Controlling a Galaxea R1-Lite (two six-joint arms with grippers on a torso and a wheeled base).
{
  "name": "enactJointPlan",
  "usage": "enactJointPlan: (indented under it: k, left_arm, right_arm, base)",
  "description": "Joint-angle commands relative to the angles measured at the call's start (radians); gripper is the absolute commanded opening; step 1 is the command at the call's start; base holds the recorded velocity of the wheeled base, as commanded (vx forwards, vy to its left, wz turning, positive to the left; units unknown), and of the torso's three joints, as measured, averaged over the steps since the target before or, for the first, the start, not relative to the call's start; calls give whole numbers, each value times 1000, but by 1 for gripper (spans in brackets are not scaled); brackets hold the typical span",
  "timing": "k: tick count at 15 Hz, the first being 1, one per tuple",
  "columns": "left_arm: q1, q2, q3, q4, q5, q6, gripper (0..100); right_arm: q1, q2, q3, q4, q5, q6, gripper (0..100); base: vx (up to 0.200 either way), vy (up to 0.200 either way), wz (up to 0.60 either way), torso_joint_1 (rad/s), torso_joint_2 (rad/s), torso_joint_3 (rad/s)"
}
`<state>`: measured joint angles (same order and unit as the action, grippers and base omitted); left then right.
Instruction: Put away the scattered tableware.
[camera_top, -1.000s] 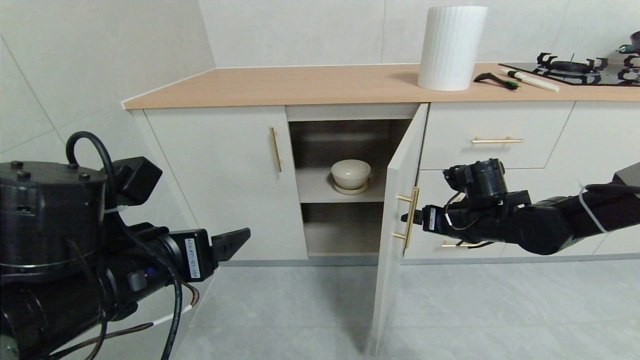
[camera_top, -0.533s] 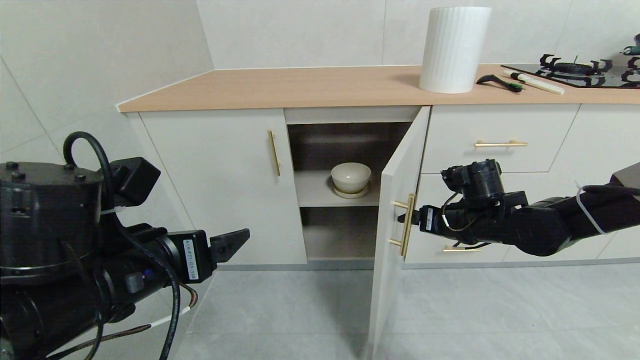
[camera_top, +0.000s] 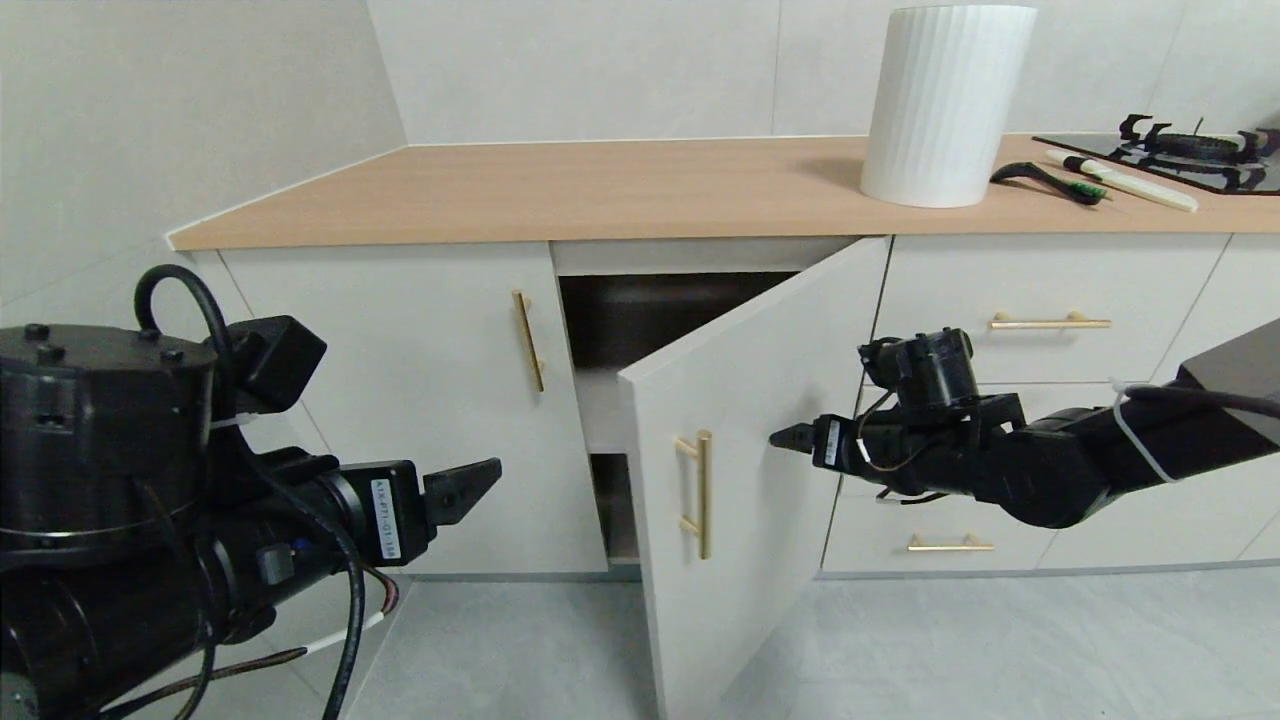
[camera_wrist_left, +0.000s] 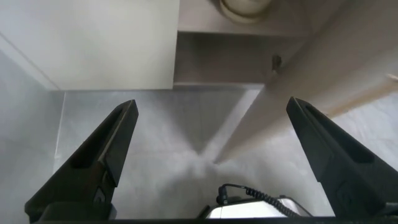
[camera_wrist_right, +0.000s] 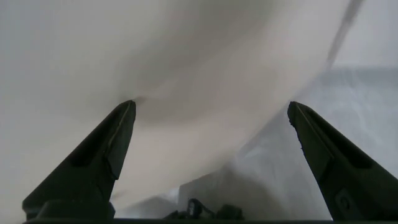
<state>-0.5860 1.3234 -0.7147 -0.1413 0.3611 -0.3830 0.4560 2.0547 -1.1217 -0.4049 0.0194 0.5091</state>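
- Right gripper (camera_top: 785, 437): fingers spread, empty, tips at the cabinet door (camera_top: 760, 380) face beside its handle (camera_top: 705, 495), positioned to push it shut.
- Bowl (camera_wrist_left: 244, 6): stowed on the cabinet shelf (camera_top: 597, 408) behind the half-shut door.
- Left gripper (camera_top: 480, 478): fingers spread, empty, parked clear of the door's swing.

Tan wood-grain counter (camera_top: 600, 190). Plain off-white cupboard door (camera_top: 760, 350), with a brass-gold handle (camera_top: 703, 495). White canister (camera_top: 945, 105), ribbed vertically. Pale grey tiled floor (camera_top: 950, 650). Cream bowl (camera_wrist_left: 245, 5) inside.
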Motion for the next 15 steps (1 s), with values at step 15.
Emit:
enactJointPlan:
  k: [15]
  left_arm:
    - [0,5,0,-1,1,-1,100]
  right_arm:
    - [24,321,-277,-229,-383,192,100]
  base:
    - [0,0,0,0,0,0]
